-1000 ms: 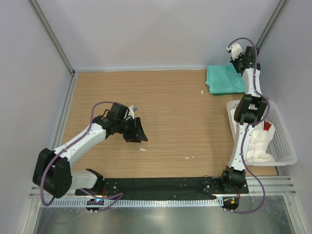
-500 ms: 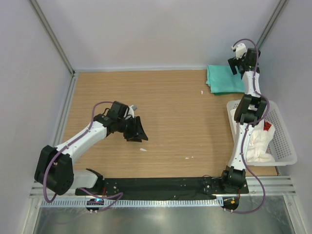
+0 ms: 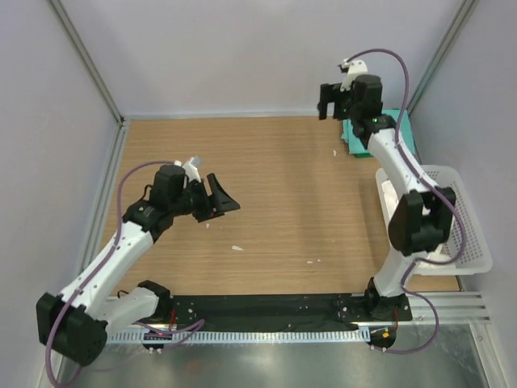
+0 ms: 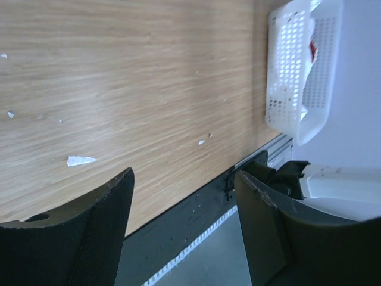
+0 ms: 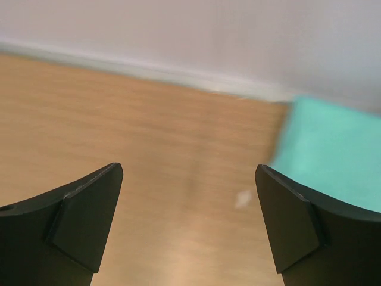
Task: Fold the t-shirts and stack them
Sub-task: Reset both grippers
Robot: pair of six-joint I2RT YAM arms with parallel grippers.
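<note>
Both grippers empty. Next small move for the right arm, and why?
Probably swing the right gripper toward the white plastic lattice basket to look for another shirt. Its jaws stand open and empty, the folded mint-teal t-shirt already lies in the far corner, and the left gripper hovers open too.

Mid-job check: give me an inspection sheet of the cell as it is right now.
Surface: wooden table, no damage seen.
Job's things: mint-teal shirt at the far right corner, partly hidden from above; other shirts not clearly seen.
Clutter: white scraps on the wood; white basket at the right edge.
Grippers: left gripper open, empty; right gripper open, empty, beside the shirt.
Cables: purple cable on each arm, no snag seen.
Surroundings: pale walls, metal frame post.
</note>
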